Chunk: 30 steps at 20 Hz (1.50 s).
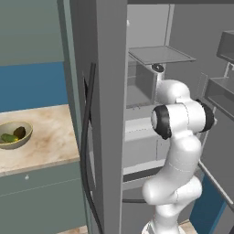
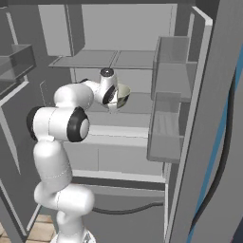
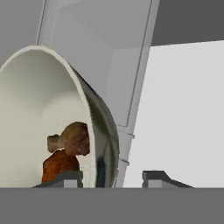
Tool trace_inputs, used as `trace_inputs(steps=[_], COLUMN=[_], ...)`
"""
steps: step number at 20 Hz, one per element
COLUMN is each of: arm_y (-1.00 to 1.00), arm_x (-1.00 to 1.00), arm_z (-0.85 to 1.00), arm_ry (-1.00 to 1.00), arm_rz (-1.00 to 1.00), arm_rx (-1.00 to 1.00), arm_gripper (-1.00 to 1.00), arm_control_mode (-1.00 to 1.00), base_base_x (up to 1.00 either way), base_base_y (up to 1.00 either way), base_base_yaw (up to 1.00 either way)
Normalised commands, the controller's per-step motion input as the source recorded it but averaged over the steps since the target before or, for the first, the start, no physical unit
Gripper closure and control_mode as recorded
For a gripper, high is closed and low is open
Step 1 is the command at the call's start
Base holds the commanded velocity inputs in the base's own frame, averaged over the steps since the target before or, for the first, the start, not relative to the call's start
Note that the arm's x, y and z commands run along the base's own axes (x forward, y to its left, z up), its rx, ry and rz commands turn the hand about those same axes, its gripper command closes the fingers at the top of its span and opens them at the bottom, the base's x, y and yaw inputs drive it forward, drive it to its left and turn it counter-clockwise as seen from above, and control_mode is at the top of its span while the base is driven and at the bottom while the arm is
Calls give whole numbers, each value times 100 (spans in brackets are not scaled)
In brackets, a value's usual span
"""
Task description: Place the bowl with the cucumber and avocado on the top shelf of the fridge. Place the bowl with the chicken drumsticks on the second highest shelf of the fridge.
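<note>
In the left base view, the bowl with the cucumber and avocado (image 1: 13,134) sat on the table (image 1: 50,137) to the left of the fridge (image 1: 105,114), whose door stood open. The top shelf (image 1: 160,55) showed as a thin grey plate inside, above the arm's reach.

In the right base view, the arm reached into the fridge, and the bowl with the chicken drumsticks (image 2: 121,96) sat at the wrist, on the shelf below the top one.

In the hand view, the claw (image 3: 111,177) stood spread, its fingertips (image 3: 70,177) either side of the bowl's wall without clearly pinching it. The chicken drumsticks (image 3: 68,151) lay inside the bowl.
</note>
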Motion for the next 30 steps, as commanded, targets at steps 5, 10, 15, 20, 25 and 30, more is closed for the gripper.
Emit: trace_inputs(steps=[5,10,15,20,25,30], arm_y=[0,0,0,0,0,0], arm_x=[-100,-100,-100,-100,-100,-100], arm_z=[-2,42,100,100,100,85], arm_ry=[-28,-38,-15,1,18,28], arm_rz=[0,-5,-13,-9,0,0], arm_rx=[0,0,0,0,0,0], arm_gripper=[-100,-100,-100,-100,-100,-100], arm_control_mode=[-100,-100,-100,-100,-100,-100], base_base_x=[0,0,0,0,0,0], base_base_y=[0,0,0,0,0,0], base_base_yaw=[0,0,0,0,0,0])
